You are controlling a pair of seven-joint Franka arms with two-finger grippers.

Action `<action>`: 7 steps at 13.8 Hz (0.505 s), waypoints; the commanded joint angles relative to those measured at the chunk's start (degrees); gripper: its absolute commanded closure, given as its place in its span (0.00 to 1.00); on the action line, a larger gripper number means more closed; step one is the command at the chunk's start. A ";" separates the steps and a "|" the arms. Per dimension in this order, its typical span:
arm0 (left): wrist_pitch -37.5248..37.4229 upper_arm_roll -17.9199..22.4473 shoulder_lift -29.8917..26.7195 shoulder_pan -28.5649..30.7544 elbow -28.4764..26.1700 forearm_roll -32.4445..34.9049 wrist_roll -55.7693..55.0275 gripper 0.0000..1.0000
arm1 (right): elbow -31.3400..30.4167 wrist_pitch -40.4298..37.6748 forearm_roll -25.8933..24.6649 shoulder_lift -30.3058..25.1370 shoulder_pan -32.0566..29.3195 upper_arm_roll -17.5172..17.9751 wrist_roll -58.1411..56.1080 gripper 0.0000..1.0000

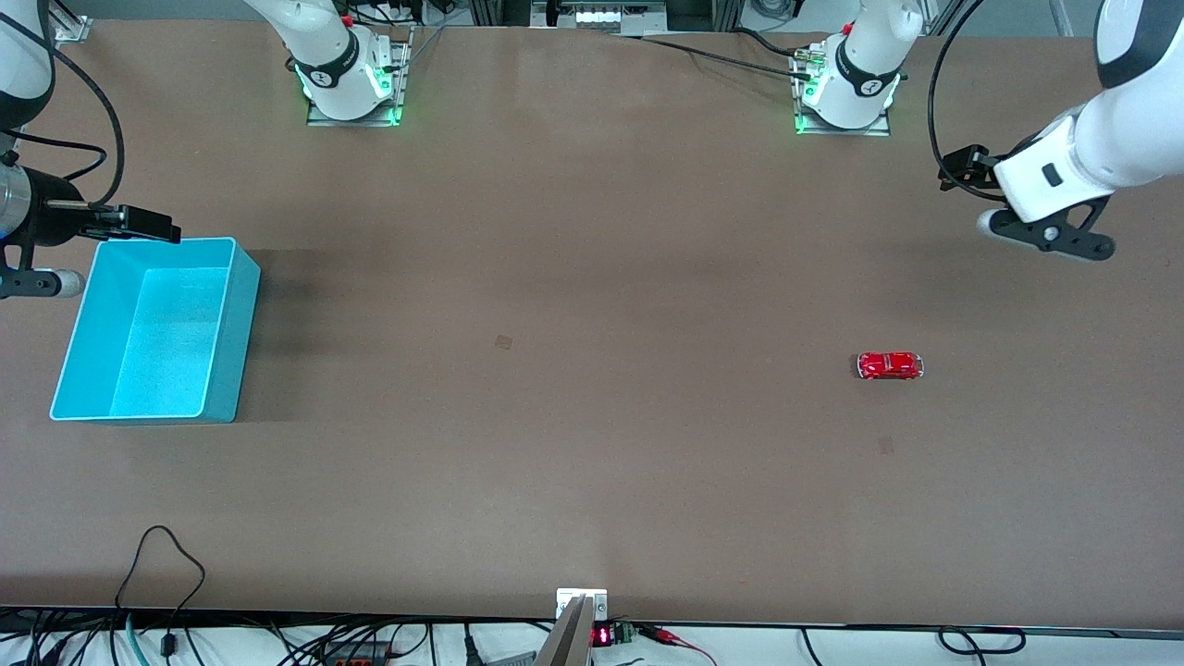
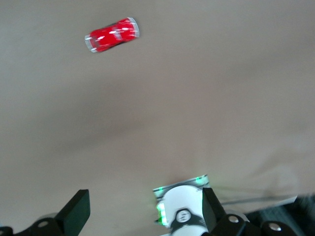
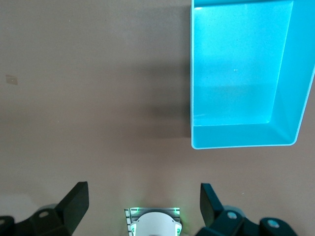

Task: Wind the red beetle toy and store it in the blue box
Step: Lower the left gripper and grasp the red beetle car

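Red beetle toy (image 1: pixel 890 365) on bare table (image 1: pixel 555 277) toward the left arm's end, at four o'clock from table centre; blue box (image 1: pixel 231 342) at nine o'clock, empty; left gripper (image 2: pixel 142 216) wide, holding nothing, over the table at two o'clock; right gripper (image 3: pixel 142 206) wide, empty, over the table beside the box

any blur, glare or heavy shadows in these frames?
Front view: sharp, even light; blue box casts a soft shadow toward the table's middle. Left wrist view: motion-blurred, red beetle toy smeared, with glare streaks on it. Right wrist view: crisp; the box floor shows a faint sheen, and a shadow lies beside the box.
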 commanded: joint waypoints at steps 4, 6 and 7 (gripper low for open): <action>15.33 0.04 8.37 2.08 -4.27 0.09 30.91 0.00 | 0.42 -1.50 -0.85 -0.19 0.20 0.11 0.34 0.00; 26.66 0.13 9.25 2.95 -9.72 0.09 40.58 0.00 | 0.42 -1.59 -0.77 -0.19 0.11 0.11 0.34 0.00; 31.93 0.13 9.95 3.13 -12.18 0.18 44.46 0.00 | 0.24 -1.50 -0.85 -0.19 0.20 0.11 0.43 0.00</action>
